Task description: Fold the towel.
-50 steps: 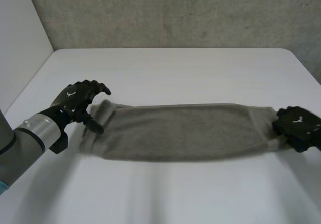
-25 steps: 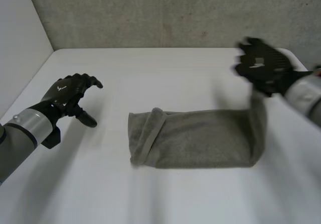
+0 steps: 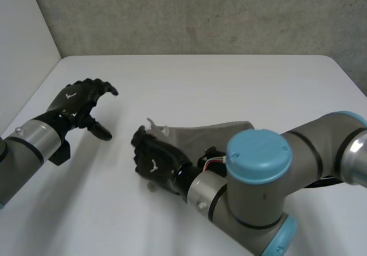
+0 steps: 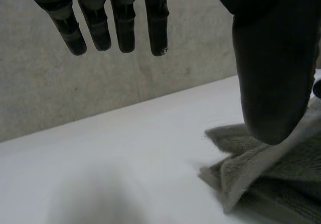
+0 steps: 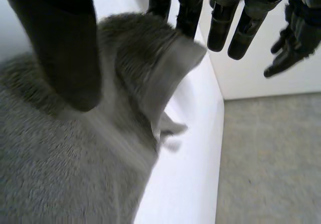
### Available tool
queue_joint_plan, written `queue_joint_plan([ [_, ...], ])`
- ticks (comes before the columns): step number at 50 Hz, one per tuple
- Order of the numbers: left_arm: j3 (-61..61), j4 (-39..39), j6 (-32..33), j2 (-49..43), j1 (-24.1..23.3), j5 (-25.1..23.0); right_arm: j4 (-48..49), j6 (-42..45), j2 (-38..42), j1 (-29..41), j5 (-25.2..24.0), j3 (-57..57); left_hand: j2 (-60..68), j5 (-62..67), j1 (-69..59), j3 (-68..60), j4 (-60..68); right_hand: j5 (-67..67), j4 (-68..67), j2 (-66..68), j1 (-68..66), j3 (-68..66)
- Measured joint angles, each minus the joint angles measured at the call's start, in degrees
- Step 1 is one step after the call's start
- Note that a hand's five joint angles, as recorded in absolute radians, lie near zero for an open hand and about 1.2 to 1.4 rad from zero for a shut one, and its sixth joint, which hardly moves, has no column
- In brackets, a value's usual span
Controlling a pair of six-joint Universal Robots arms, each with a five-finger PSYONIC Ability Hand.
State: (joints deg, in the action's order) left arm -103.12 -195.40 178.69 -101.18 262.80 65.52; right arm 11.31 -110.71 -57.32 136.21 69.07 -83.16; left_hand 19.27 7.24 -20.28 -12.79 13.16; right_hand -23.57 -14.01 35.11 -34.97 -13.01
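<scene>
The grey towel (image 3: 223, 132) lies folded over on the white table (image 3: 200, 84), mostly hidden under my right arm (image 3: 258, 170). My right hand (image 3: 155, 164) is over the towel's left end. In the right wrist view its thumb (image 5: 65, 48) and fingers (image 5: 220, 28) stand apart, with the towel (image 5: 75, 163) loose under the palm and nothing pinched. My left hand (image 3: 74, 104) hovers open to the left of the towel, clear of the cloth. In the left wrist view a rumpled corner of the towel (image 4: 261, 169) lies beyond the thumb (image 4: 273, 83).
A concrete wall (image 3: 200, 15) runs behind the table and a white panel (image 3: 23, 49) stands along its left side. The table's left edge (image 5: 215, 133) meets the white panel well past the towel's end.
My right hand swung up and across from the right, carrying the towel's right end onto its left end, and its fingers have opened. My left hand stayed open and drew slightly away.
</scene>
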Motion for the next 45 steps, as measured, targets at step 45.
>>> queue_joint_plan([
  [45, 18.6, -3.1, -6.8, -15.0, -27.2, 11.1, -9.8, -44.0, -19.5, -37.7, -10.6, -24.3, 0.0, 0.1, 0.0, 0.0, 0.0, 20.1, 0.0, -21.0, 21.7, 0.0],
])
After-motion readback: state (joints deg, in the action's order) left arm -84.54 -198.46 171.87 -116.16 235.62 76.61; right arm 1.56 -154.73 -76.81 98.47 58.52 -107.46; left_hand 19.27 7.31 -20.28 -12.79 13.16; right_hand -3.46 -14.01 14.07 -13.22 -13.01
